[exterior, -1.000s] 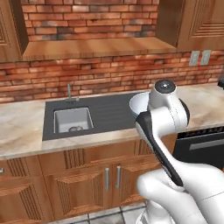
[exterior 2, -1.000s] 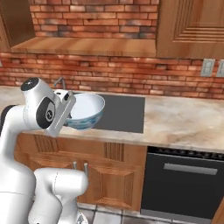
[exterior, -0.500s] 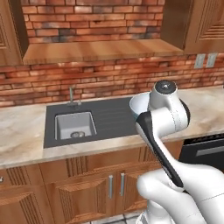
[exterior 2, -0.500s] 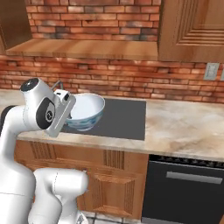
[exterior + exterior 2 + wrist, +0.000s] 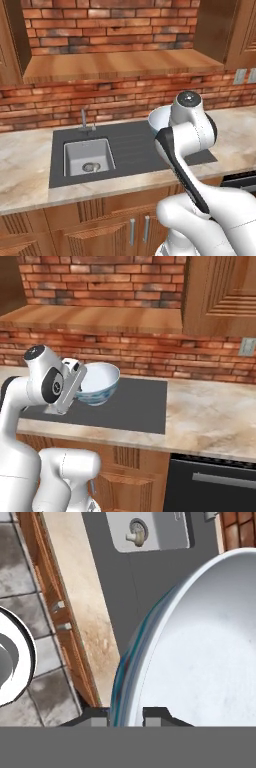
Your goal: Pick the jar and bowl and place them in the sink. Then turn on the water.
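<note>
The pale blue-white bowl [image 5: 100,383] hangs upright over the dark surround [image 5: 135,145], to the right of the sink [image 5: 75,150]. My gripper [image 5: 125,716] is shut on the bowl's [image 5: 200,652] near rim, with one fingertip on each side of the wall. In the left base view my arm covers most of the bowl [image 5: 159,120]. A small pale grey thing, probably the jar [image 5: 131,535], lies by the round drain in the sink [image 5: 165,534]. The slim faucet [image 5: 83,120] stands behind the basin, and I see no water running.
A marble counter [image 5: 210,416] runs on both sides of the surround. A wooden shelf [image 5: 120,65] hangs over the sink against the brick wall. A tall wooden cabinet [image 5: 220,291] is at the upper right, and a black appliance front [image 5: 215,481] sits below the counter.
The whole scene has slid down and slightly right in the base views, so the base has driven. The bowl stays in my shut gripper, in the same pose.
</note>
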Available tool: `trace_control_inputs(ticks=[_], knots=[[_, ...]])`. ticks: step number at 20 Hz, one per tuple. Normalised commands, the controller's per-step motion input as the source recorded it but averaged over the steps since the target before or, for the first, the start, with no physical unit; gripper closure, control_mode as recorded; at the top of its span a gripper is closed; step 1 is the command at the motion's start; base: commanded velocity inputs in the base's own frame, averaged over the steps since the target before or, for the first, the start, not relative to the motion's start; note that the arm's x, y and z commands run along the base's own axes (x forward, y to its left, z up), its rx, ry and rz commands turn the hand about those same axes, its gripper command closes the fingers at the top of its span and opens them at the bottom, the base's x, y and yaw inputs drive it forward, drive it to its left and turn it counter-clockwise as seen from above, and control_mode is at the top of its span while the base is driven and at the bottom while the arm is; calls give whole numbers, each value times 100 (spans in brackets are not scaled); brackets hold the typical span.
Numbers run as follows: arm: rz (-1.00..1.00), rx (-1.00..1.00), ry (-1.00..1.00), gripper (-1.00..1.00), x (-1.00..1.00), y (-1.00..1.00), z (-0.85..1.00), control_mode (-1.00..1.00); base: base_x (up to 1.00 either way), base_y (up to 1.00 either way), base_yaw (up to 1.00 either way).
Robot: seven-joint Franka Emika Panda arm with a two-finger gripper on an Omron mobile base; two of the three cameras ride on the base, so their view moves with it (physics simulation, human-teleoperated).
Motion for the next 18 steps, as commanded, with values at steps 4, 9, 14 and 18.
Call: trace_control_inputs(ticks=[4,9,14,18], knots=[[0,0,0,100,0,0,0,100,47,11,2],[0,0,0,100,0,0,0,100,40,5,2],[0,0,0,100,0,0,0,100,26,4,1],[0,0,0,100,0,0,0,100,19,7,0]])
